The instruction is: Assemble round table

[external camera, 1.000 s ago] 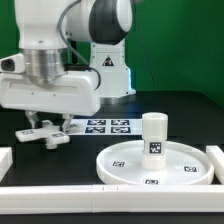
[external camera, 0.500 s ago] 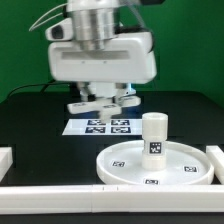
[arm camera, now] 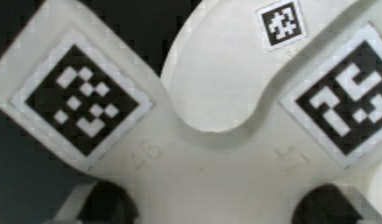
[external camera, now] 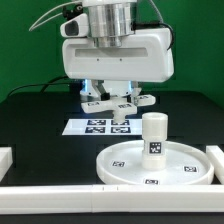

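My gripper (external camera: 112, 93) is shut on the small white cross-shaped base (external camera: 122, 103) and holds it in the air above the marker board (external camera: 101, 126). In the wrist view the base (arm camera: 206, 150) fills the picture, with tags on its arms. It sits between my two dark fingertips (arm camera: 103, 203), and my gripper (arm camera: 209, 205) is closed on it. The large rimmed round disc (external camera: 125, 168) lies on the table at the exterior view's right. The short thick cylinder leg (external camera: 154, 134) stands upright on the disc, below and to the right of the base.
Plain white border blocks lie along the front (external camera: 90, 196), at the left edge (external camera: 5, 158) and at the right edge (external camera: 215, 153). The robot's base (external camera: 108, 62) stands at the back behind the marker board.
My gripper has moved from the exterior view's left to the right with the cross-shaped base in it. It now hangs over the marker board, nearer the leg. Disc and leg have not moved.
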Tool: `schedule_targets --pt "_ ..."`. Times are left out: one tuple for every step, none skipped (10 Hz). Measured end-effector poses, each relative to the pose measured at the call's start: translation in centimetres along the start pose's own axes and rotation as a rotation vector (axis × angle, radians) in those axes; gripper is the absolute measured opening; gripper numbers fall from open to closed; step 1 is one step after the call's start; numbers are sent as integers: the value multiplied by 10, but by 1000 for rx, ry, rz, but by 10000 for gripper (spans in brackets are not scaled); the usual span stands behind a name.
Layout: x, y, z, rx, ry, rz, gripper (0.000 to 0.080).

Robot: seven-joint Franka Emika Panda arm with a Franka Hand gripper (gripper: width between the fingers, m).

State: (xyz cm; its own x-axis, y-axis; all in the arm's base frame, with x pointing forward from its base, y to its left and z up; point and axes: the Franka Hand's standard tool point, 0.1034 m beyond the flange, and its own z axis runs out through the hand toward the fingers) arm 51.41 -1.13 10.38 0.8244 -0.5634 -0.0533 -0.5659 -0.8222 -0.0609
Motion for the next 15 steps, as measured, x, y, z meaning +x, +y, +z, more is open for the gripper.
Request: schedule_targets --pt "0 -3 -2 -2 0 0 445" --pt "0 -17 -12 1 3 -18 445" --pt "2 -28 -20 10 10 -33 445" --pt "4 -36 -26 14 4 -41 445" --pt "6 -43 -32 17 -4 -47 445" --pt "6 -52 -36 22 -2 -37 445" --pt "2 -61 -34 23 -1 -38 445" --pt "-1 -64 -30 19 -1 -46 445" --pt "-1 -63 -25 14 -1 -48 445" --pt "-1 -62 -21 8 -5 -49 445" --pt "-1 -62 -21 9 -4 -49 445" --pt "0 -63 -21 10 0 -50 445" --pt "1 -62 -21 11 2 -49 445" --pt "2 -62 -21 11 4 -49 445" --pt "3 -63 -21 13 8 -52 445"
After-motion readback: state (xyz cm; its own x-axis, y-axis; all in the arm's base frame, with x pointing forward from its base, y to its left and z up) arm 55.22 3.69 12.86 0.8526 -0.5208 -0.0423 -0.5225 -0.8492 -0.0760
